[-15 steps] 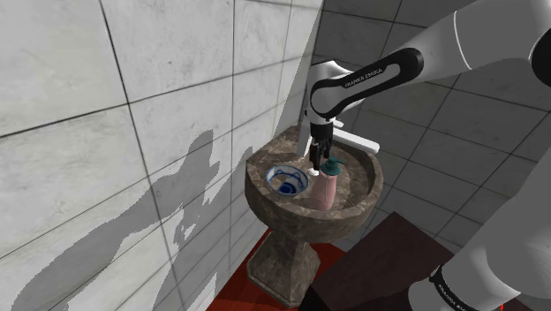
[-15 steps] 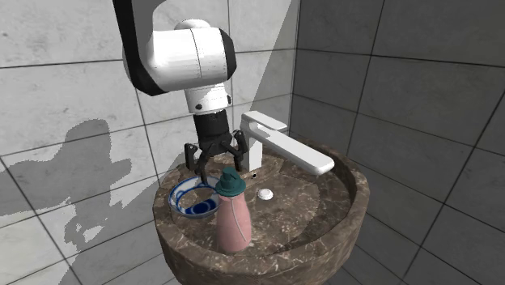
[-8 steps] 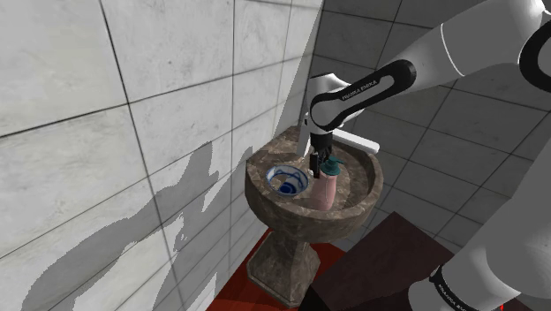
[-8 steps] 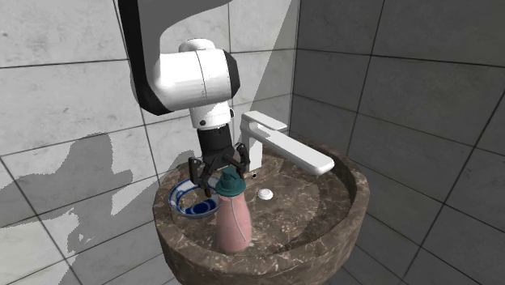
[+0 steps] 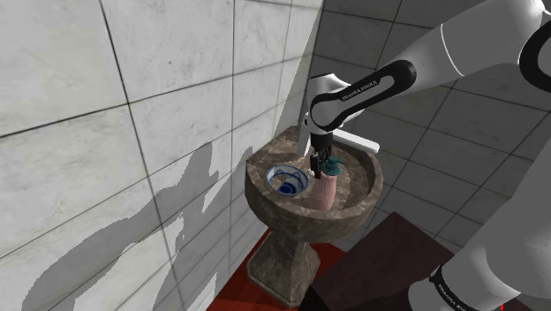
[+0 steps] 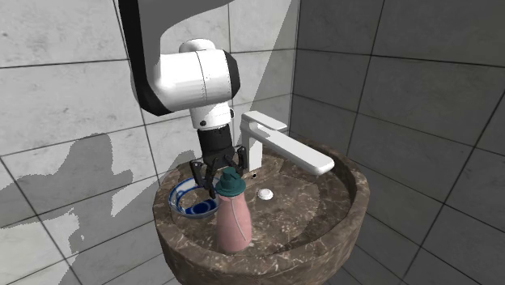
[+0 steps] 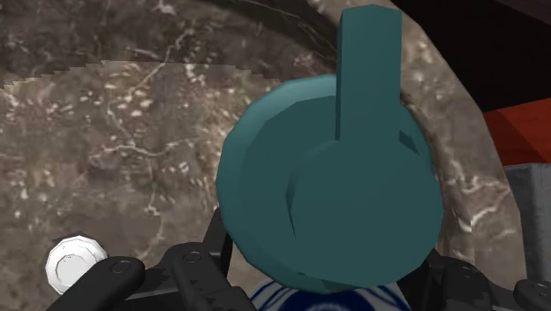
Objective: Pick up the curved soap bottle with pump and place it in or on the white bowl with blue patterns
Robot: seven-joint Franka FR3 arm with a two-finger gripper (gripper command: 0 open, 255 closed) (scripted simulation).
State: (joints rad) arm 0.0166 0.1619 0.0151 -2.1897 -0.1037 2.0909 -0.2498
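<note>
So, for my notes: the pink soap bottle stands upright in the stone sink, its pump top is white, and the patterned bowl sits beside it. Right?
Not quite: the pump top is teal, not white; the wrist view shows it. The pink soap bottle does stand upright in the stone sink, patterned bowl beside it.

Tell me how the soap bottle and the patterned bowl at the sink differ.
The soap bottle is pink with a teal pump; the bowl is white with blue patterns. The bottle stands tall and narrow; the bowl sits low and wide. Both rest on the brown marbled sink.
</note>
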